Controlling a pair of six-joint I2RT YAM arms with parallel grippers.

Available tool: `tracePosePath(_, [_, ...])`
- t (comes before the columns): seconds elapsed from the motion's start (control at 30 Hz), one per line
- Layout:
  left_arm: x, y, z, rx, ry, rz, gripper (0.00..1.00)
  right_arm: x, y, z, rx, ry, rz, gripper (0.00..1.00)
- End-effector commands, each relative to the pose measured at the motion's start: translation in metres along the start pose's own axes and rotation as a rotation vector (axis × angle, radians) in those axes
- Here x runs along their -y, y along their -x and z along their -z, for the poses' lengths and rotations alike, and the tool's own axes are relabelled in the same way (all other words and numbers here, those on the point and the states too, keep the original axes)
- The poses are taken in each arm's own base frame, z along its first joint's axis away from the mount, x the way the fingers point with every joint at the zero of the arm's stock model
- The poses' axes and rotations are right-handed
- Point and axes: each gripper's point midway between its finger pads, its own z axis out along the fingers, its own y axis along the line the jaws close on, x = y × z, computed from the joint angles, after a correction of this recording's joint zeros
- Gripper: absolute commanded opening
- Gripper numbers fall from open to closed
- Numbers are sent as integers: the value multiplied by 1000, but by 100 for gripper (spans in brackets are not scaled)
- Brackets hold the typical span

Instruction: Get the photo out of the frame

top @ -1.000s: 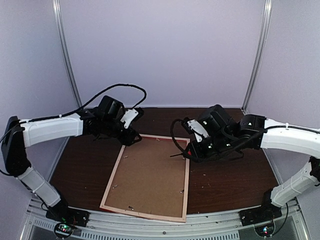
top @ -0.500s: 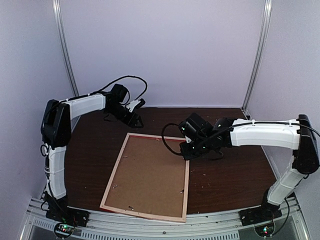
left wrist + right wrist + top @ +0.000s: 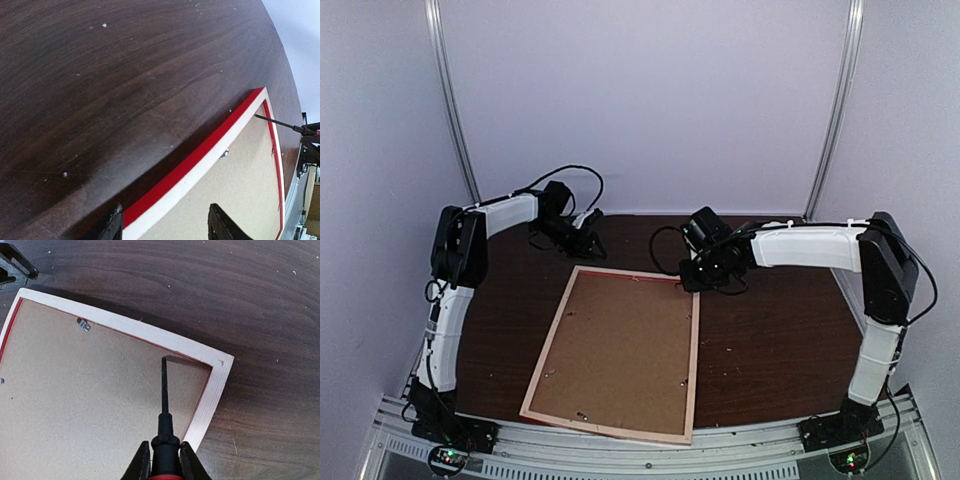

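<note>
The frame [image 3: 547, 352] lies face down on the table, pale wood rim up, red side [image 3: 200, 155] showing. A plain brown backing board [image 3: 620, 350] fills it, so the photo is hidden beneath. My left gripper [image 3: 165, 222] is open, its fingers hovering just behind the frame's far edge near the far left corner. My right gripper [image 3: 165, 457] is shut on a screwdriver [image 3: 164, 390] with a black shaft and red handle. The tip sits over the backing board [image 3: 75, 400] just inside the far right corner of the rim [image 3: 150, 335]; I cannot tell whether it touches.
A small metal tab [image 3: 84, 325] sits on the backing board by the far rim, and others line the side rims. Dark wood table [image 3: 770, 350] surrounds the frame. Pale walls stand close behind and at both sides.
Both arms have swung toward the far edge of the frame. The left gripper is still moving near the far left corner, and the screwdriver has moved to the far right corner. The frame has stayed put.
</note>
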Motion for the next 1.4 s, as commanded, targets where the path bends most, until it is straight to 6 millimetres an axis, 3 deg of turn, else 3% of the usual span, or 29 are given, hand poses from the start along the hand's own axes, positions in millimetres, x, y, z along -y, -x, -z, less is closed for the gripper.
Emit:
tracePosePath(0.0, [2,4,2,-15,-56,65,58,-4,21,-6,30,35,-14,0])
tracePosePath(0.3, [-8,-43,-11,-133,-47,151,55,-1,36,-27,11,19,-1,0])
tracePosePath(0.5, [-5,-77,-6,-171,-24,165,53,-7,41,-35,-10,43,27,0])
tracePosePath(1.0, [21,-124,5,-125,-17,208,47,-23,47,-49,-45,116,75,0])
tracePosePath(1.2, [21,-121,19,-105,115,102,47,-30,51,-46,-45,144,93,0])
tracePosePath(1.37, [11,-95,40,-64,252,-17,49,-33,50,-39,-52,166,90,0])
